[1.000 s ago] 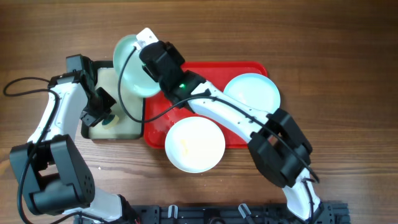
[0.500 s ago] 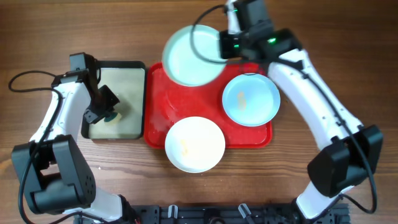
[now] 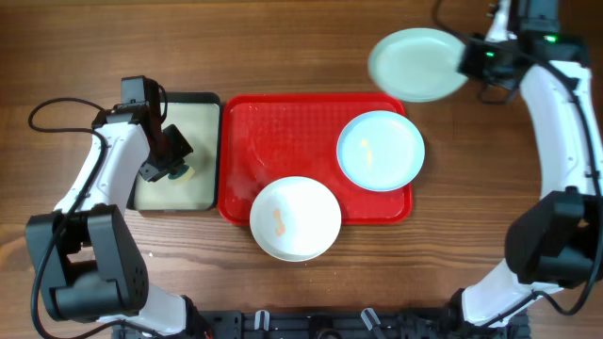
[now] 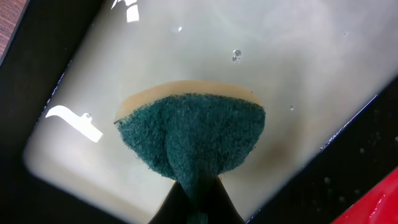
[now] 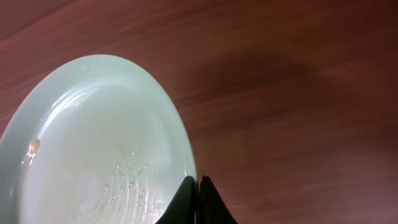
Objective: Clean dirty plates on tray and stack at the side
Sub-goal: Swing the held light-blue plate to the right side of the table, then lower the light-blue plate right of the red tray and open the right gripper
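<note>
Turquoise plate clamped by right gripper beyond red tray's far right corner, green sponge pinched by left gripper

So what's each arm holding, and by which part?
The right jaws pinch the pale turquoise plate by its rim; the left jaws pinch the green sponge by one edge.

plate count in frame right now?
3. One pale green plate held by the right gripper, upper right, off the tray; blue plate on the tray's right side; white plate overhanging its near edge.
</note>
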Tool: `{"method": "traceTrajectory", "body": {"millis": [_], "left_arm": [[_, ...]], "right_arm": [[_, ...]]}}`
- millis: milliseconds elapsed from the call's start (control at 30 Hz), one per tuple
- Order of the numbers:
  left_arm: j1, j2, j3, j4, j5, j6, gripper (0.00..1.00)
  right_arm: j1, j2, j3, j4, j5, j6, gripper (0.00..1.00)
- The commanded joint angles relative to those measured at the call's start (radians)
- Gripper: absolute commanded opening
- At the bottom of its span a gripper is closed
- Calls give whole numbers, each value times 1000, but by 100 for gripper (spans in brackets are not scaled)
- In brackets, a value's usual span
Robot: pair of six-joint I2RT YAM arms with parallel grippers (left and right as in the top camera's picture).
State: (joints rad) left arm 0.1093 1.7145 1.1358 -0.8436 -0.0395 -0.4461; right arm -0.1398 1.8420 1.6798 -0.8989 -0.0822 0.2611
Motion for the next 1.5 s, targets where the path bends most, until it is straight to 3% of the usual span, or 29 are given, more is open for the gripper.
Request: {"method": "traceTrajectory", "body": {"millis": [0, 333, 833, 900, 1000, 1133, 1267, 1333, 1467], "left_arm": [[-3, -24, -6, 7, 5, 21, 4], [-3, -24, -6, 6, 5, 24, 4], [-3, -24, -6, 6, 5, 24, 4], [-3, -24, -6, 6, 5, 24, 4], [-3, -24, -6, 6, 5, 24, 4], [-3, -24, -6, 10, 5, 49, 4], [-3, -24, -6, 12, 10, 69, 4], [-11, -24, -6, 28, 97, 183, 4], [-40, -24, -6, 59, 154, 266, 4]], "right_arm": [[-63, 4, -60, 2, 114, 9, 4], [-130, 16, -282, 182, 248, 61, 4], [-136, 17, -349, 263, 283, 59, 5], [-137, 17, -349, 263, 284, 53, 11], [-136, 11, -336, 249, 283, 52, 33], [-134, -45, -303, 214, 179, 25, 55], [-134, -116, -303, 188, -15, 28, 58], [-134, -132, -303, 146, -164, 28, 58], [-129, -131, -313, 66, -234, 29, 58]]}}
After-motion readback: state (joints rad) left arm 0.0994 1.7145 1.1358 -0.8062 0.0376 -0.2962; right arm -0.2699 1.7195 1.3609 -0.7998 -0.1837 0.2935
